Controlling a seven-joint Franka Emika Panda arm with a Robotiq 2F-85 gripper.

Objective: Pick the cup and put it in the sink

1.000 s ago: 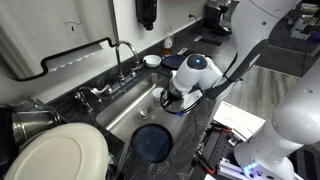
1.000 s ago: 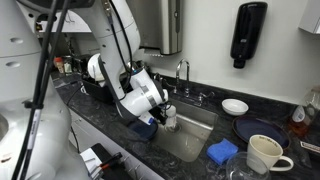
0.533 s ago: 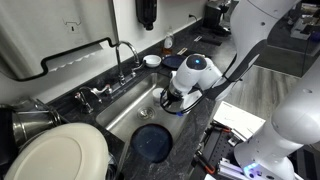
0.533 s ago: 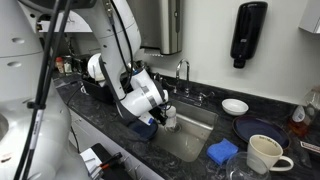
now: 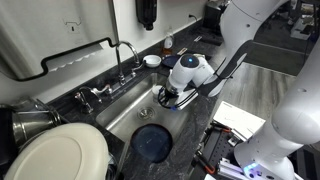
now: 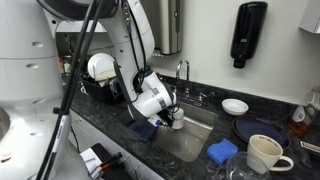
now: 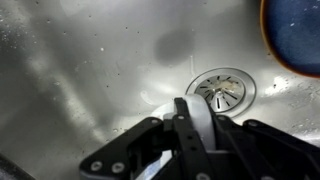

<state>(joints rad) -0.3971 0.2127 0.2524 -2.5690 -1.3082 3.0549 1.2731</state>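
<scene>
My gripper [image 5: 170, 97] hangs over the steel sink [image 5: 122, 112], low inside the basin in both exterior views [image 6: 176, 119]. It is shut on a small pale cup [image 7: 198, 118], which sits upright between the black fingers [image 7: 135, 150] in the wrist view. The cup shows as a small light shape at the gripper's tip [image 6: 177, 122]. Below it the wrist view shows the wet sink floor [image 7: 90, 70] and the round drain [image 7: 222, 88]. The cup's underside is hidden, so I cannot tell whether it touches the floor.
A dark blue plate [image 5: 153, 143] lies in the sink's near end, also at the wrist view's corner [image 7: 295, 35]. The faucet [image 5: 125, 55] stands behind the sink. On the counter are a white mug [image 6: 262, 153], a blue sponge [image 6: 222, 151], a white bowl [image 6: 235, 106] and a dark blue plate [image 5: 60, 155].
The arm has shifted only a little over the sink, carrying the cup with it. The jaws stay shut on the cup.
</scene>
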